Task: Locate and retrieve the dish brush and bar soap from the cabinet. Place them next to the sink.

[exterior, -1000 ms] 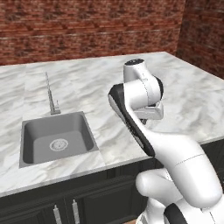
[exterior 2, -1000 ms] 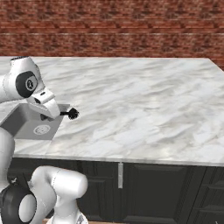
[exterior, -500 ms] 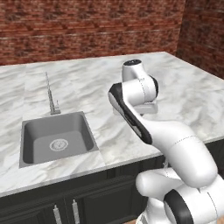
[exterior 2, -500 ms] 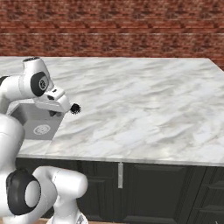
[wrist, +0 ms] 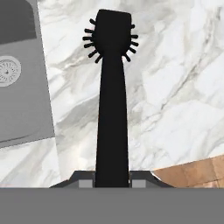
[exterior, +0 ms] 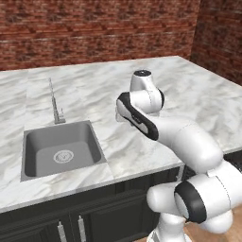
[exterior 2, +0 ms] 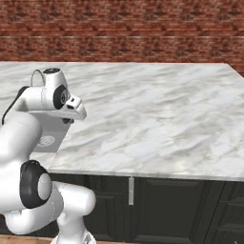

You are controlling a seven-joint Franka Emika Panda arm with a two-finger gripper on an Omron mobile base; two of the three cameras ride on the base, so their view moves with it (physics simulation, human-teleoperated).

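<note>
Holding: the gripper (wrist: 112,181) is closed tight on the handle of the dish brush (wrist: 112,109); the two tips press it from both sides
Brush: all black; the round spiky head points away from the hand, above the white marble counter (wrist: 175,87), just beside the sink (wrist: 22,87)
Sink: grey basin with round drain, sunk in the marble; slim faucet (exterior: 56,104) stands behind it
Arm: bent over the counter, to the right of the sink (exterior: 61,147) in the left base view
</note>
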